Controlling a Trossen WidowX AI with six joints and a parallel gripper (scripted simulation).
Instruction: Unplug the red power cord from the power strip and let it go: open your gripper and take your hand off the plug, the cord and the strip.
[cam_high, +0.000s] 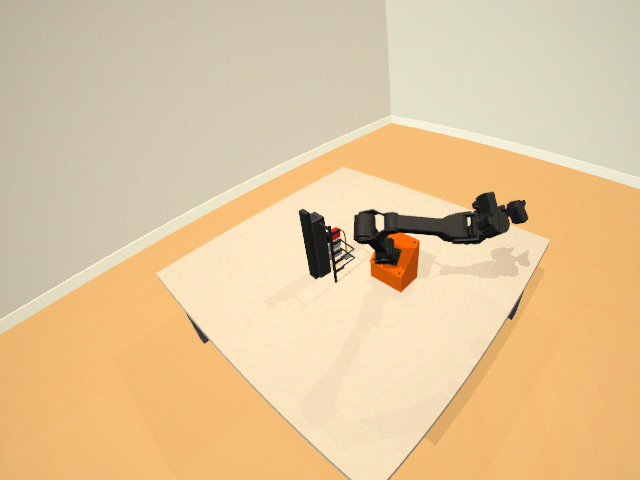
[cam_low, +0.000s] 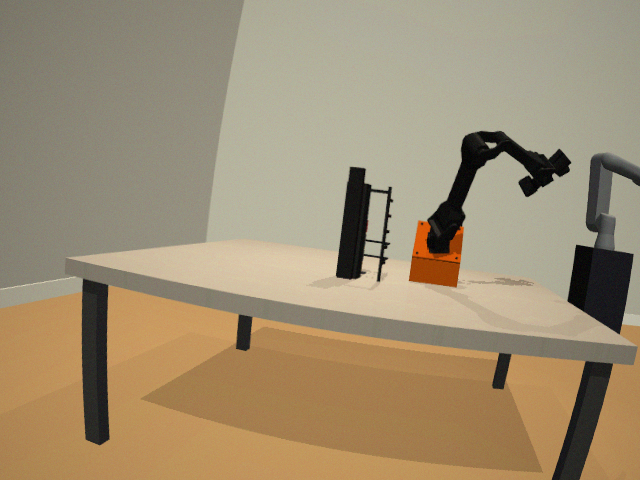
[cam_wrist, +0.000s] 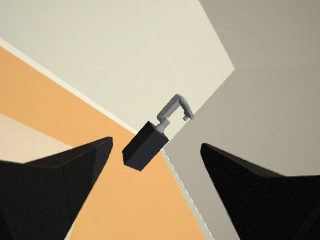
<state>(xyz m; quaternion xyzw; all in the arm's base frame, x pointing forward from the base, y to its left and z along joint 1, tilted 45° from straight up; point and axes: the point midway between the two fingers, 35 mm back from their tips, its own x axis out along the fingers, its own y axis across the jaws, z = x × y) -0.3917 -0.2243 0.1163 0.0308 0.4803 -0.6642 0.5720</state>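
A wide pale desk (cam_high: 320, 361) is standing on an orange floor in the corner of a room, carrying everything. Near its middle, a black jointed arm (cam_high: 423, 224) is rising from an orange base block (cam_high: 395, 263) and stretching out toward the desk's far right edge, away from the work.

Just beside the base, on its other side, a tall black power strip (cam_high: 314, 242) is standing upright on end, with a thin black ladder-like rack (cam_low: 381, 232) close against its socket face. The red plug (cam_high: 336, 230) is sitting near the top of the strip, apparently plugged in; the cord itself is too small to trace.

The pincer (cam_low: 542, 175) is hanging in the air, well apart from the strip, with its jaws spread wide and nothing between them. Its wrist view is showing only floor, walls, a bit of the desk and a grey-armed black stand (cam_wrist: 145, 147) off the desk.

The step in hand is probably the reach. Doing it well likely means swinging the arm back across the base, keeping the jaws wide, and coming at the plug level from the socket side.

Room is tight there: the rack's rungs are crowding the plug, while the space above the strip looks freer.
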